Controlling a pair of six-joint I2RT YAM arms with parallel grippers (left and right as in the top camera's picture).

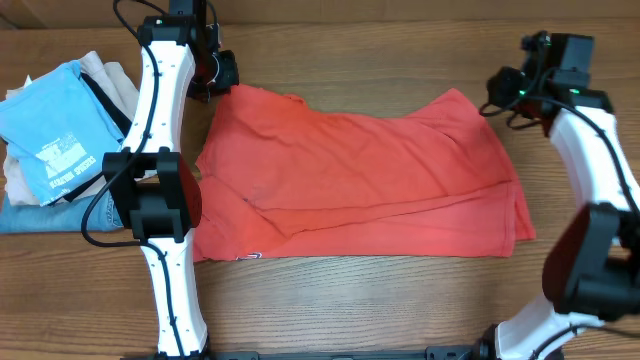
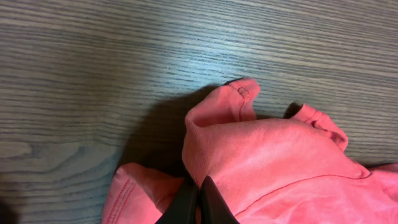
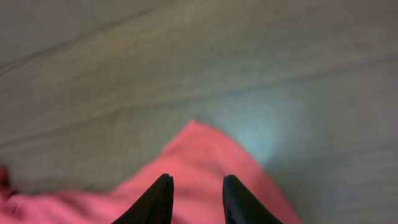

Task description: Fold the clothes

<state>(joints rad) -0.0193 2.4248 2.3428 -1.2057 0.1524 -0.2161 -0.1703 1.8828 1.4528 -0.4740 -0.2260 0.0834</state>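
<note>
On the table [image 1: 400,300], T-shirt [image 1: 370,190] folds show behind the clamped left pincer [image 2: 199,183].

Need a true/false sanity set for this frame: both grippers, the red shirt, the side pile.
1. The left gripper is shut on the red shirt. True.
2. The right gripper is clamped on the shirt. False: its jaws stand open above a corner of the shirt.
3. A light blue shirt lies on top of the pile of folded clothes. True.
4. The red shirt lies on that pile. False: it lies on the table, beside the pile.
5. The red shirt is rolled into a ball. False: it lies spread out, partly folded over.
</note>
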